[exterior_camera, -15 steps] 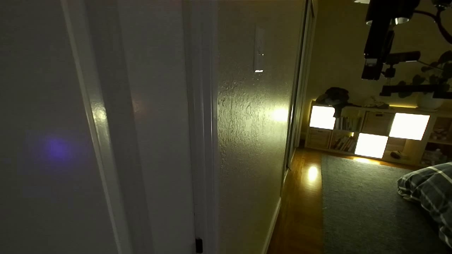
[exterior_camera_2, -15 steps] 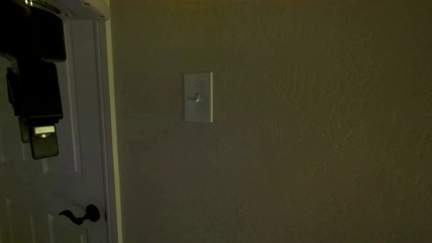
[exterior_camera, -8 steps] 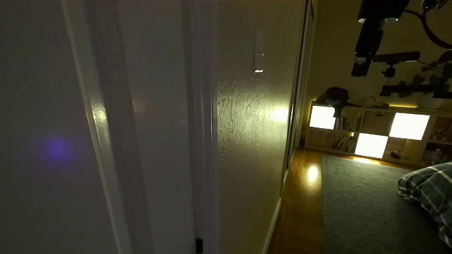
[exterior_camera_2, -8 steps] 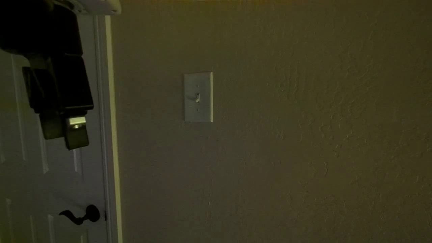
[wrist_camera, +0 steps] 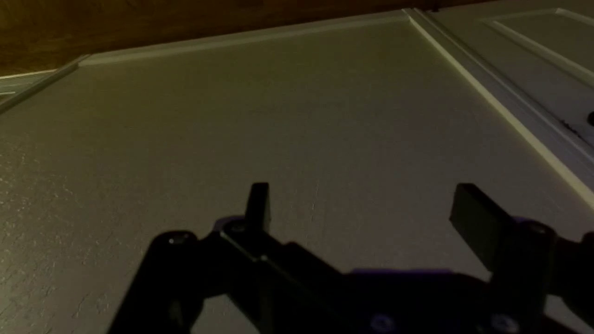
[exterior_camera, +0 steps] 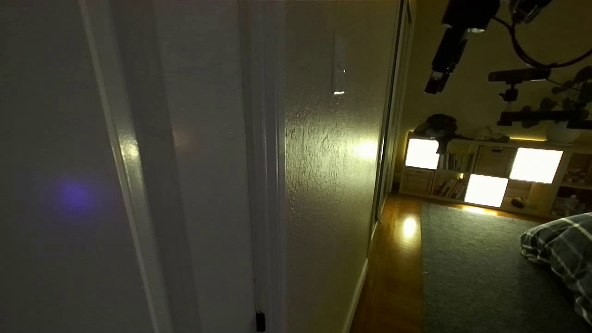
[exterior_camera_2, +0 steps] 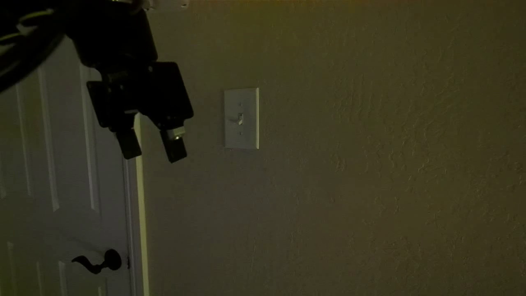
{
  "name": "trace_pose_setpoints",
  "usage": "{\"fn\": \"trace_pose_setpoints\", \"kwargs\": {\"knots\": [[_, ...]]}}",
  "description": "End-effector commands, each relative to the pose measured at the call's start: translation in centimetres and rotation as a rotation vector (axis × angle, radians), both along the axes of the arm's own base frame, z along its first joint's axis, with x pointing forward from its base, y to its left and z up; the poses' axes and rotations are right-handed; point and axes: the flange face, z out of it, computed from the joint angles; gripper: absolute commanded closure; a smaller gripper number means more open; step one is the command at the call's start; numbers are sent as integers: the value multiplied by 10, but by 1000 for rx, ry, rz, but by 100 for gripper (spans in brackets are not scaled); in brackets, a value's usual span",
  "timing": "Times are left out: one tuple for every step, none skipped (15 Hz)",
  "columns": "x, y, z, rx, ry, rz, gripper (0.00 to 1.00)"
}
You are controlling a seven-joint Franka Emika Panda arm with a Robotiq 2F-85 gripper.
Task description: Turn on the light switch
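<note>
The light switch (exterior_camera_2: 241, 142) is a white upright wall plate with a small toggle (exterior_camera_2: 241, 119) at its middle. The toggle seems to point down. In an exterior view the plate shows edge-on as a pale strip (exterior_camera: 339, 64). My gripper (exterior_camera_2: 154, 156) is dark and points down, left of the plate in the other exterior view and apart from it. It also shows at the upper right of an exterior view (exterior_camera: 434, 85). In the wrist view my gripper (wrist_camera: 362, 197) is open with nothing between its fingers. The switch is out of the wrist view.
A door with a dark lever handle (exterior_camera_2: 98, 261) stands left of the switch, beside a pale frame (exterior_camera_2: 139, 213). The textured wall (exterior_camera_2: 370, 164) spreads to the right. A camera on a mount (exterior_camera: 518, 76) stands behind the arm. A shelf with glowing panels (exterior_camera: 485, 190) is at the back.
My gripper has moved right in one exterior view, nearer the plate, and left in the other. It has turned, so both fingers now show apart. The switch looks unchanged.
</note>
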Motion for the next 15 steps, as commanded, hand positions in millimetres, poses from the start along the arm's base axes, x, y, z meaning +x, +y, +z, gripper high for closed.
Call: {"fn": "trace_pose_setpoints", "kwargs": {"knots": [[31, 1, -2, 21, -78, 4, 0], [38, 2, -3, 25, -98, 1, 0], [45, 4, -3, 29, -116, 0, 0], [52, 6, -2, 30, -134, 2, 0], [58, 7, 0, 28, -155, 5, 9], [63, 9, 1, 25, -174, 8, 26], [69, 9, 3, 21, -195, 11, 32], [74, 10, 5, 16, -213, 9, 40], [80, 10, 7, 14, -233, 10, 46], [85, 11, 9, 13, -247, 9, 52], [91, 12, 10, 15, -260, 6, 59], [96, 13, 11, 18, -269, 5, 66], [101, 14, 11, 23, -276, 5, 73], [105, 16, 12, 25, -282, 5, 79], [109, 18, 11, 29, -287, 8, 86]]}}
